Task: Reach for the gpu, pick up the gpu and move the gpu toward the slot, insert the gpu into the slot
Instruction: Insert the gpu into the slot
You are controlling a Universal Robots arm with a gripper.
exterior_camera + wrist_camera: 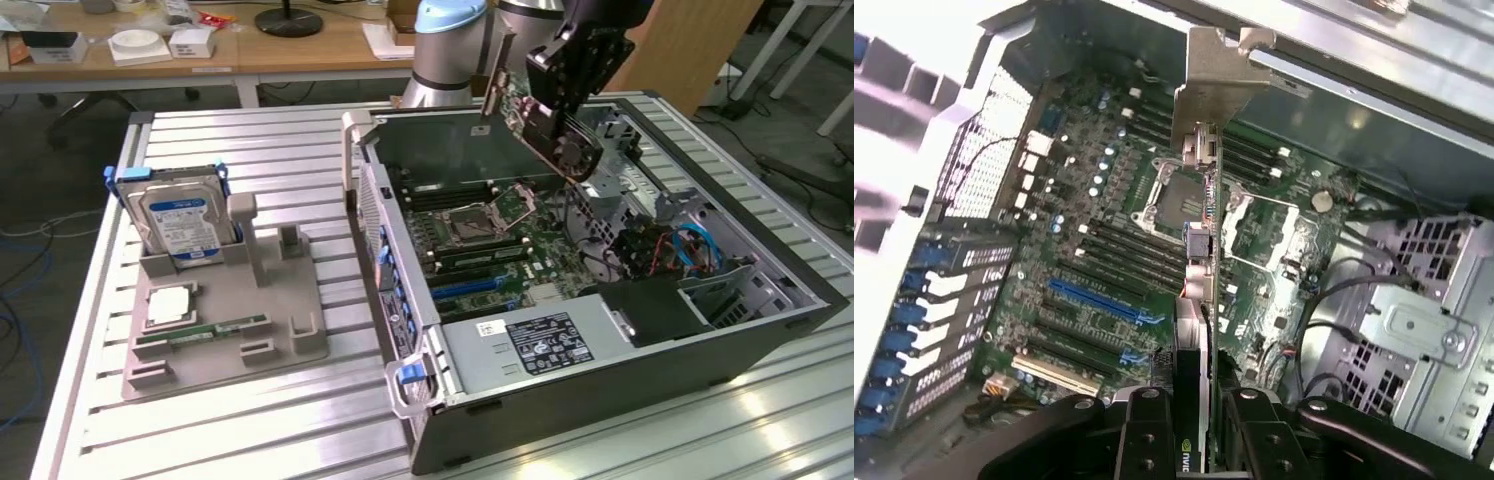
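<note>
wrist view: jaws tight around gpu (1197, 300)

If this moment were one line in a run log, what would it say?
gripper: shut on gpu | gpu: held above open computer case, not inserted | slot: empty

Slatted aluminium table (254, 150): grey parts holder (274, 300) on the exterior view's left, open computer case (601, 390) on its right.
</note>
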